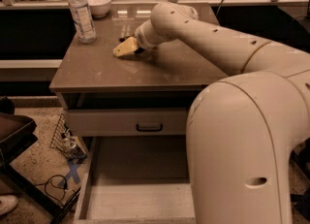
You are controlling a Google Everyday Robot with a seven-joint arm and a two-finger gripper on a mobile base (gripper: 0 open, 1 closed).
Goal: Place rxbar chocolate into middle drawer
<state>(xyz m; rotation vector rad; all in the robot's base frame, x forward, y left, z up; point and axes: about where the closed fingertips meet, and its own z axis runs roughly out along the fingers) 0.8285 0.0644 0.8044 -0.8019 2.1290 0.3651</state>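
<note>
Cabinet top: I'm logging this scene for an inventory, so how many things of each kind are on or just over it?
Water bottle: 1
White bowl: 1
Pincer: 1, low over the cabinet top, right of the bottle
Total: 3
</note>
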